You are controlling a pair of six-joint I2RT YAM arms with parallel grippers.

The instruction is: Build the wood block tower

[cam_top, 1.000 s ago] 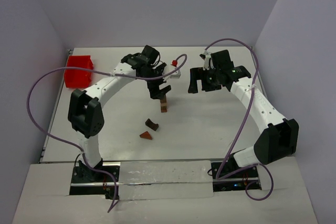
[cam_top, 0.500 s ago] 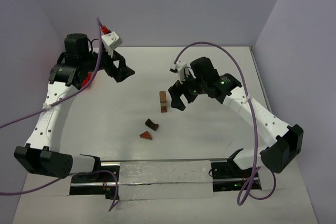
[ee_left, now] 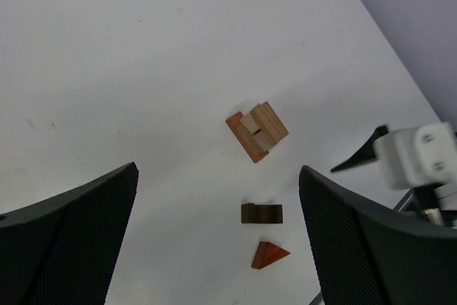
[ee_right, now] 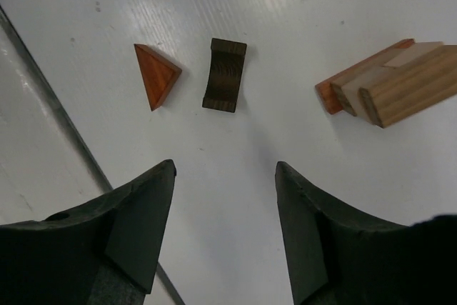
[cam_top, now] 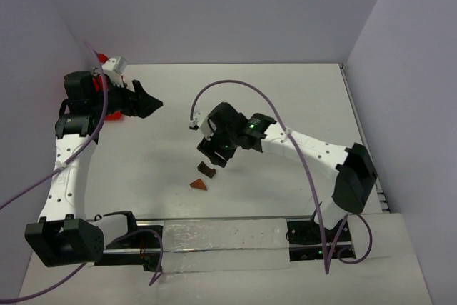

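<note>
The wood block tower [ee_left: 257, 130] stands upright (long axis vertical); left hand [ee_left: 218, 171] and right hand [ee_right: 225, 169] both gape empty.

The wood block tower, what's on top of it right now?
A tan block tops the wood block tower, with nothing on it. The dark curved block and triangular wedge lie loose on the table. In the top view, the right arm hides the tower.

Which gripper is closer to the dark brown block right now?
Right. The right gripper hovers just beside the dark brown block, jaws apart and empty, not touching it. The left gripper is far off, over the table's left rear area.
</note>
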